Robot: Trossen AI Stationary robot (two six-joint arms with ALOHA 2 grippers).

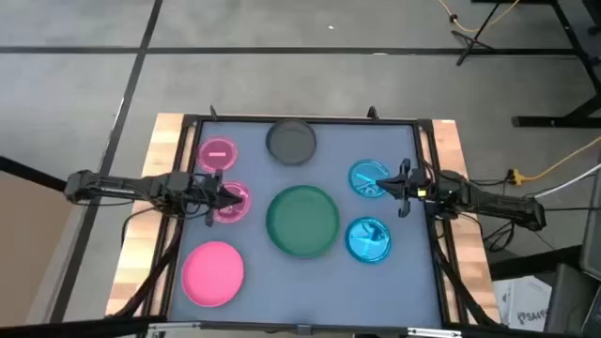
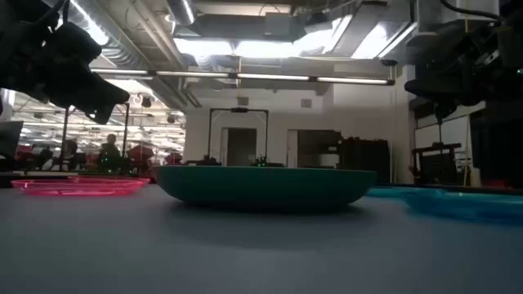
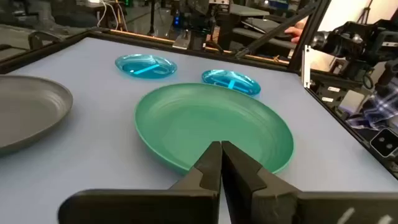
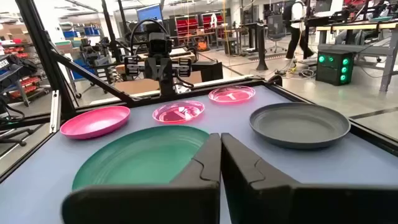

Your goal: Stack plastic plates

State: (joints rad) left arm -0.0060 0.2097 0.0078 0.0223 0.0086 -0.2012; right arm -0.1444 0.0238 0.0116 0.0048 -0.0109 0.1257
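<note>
My left tool (image 1: 228, 196) hangs over the nearer small pink plate (image 1: 230, 203), its fingers (image 3: 211, 168) pressed together on nothing. My right tool (image 1: 383, 184) hovers at the farther small blue plate (image 1: 366, 177), fingers (image 4: 214, 163) likewise pressed together and empty. On the worktop (image 1: 254, 282) all seven plates lie apart, unstacked: the green plate (image 1: 302, 221) in the middle, the grey plate (image 1: 291, 141) at the far edge, the medium pink plate (image 1: 213, 273) near the front left, the other small pink plate (image 1: 218, 153) beyond my left tool, the second blue plate (image 1: 368, 239) right of the green one.
</note>
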